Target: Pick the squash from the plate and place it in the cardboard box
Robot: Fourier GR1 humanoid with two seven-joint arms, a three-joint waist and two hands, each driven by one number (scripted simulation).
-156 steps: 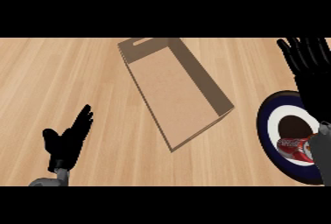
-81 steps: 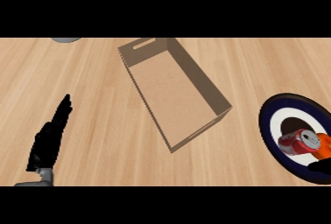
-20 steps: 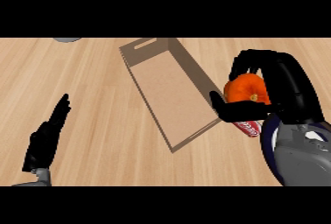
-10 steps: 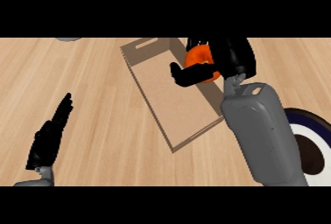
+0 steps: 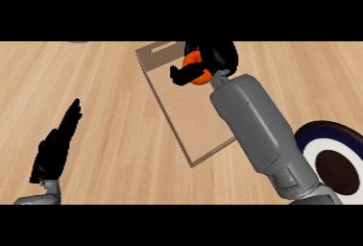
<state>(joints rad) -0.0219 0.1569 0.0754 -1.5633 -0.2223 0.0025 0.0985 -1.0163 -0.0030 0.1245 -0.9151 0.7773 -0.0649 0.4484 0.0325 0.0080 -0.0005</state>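
Observation:
My right hand [image 5: 212, 57] is curled round an orange squash [image 5: 194, 67], holding it above the far part of the cardboard box [image 5: 186, 115]. Most of the squash is hidden by the fingers and thumb. The grey right forearm [image 5: 255, 129] stretches across the box's right side. The box lies open in the middle of the wooden counter. The dark blue and white plate [image 5: 333, 158] sits at the right edge, partly behind the forearm. My left hand [image 5: 56, 144] rests at the lower left, edge-on with straight fingers, away from the box.
A small grey object [image 5: 77, 42] peeks in at the top left edge. Wooden counter [image 5: 106, 86] surrounds the box on the left.
My right hand has carried the squash from the plate at the right to over the box, moving left and farther away. The left hand has shifted a little to the left and turned edge-on.

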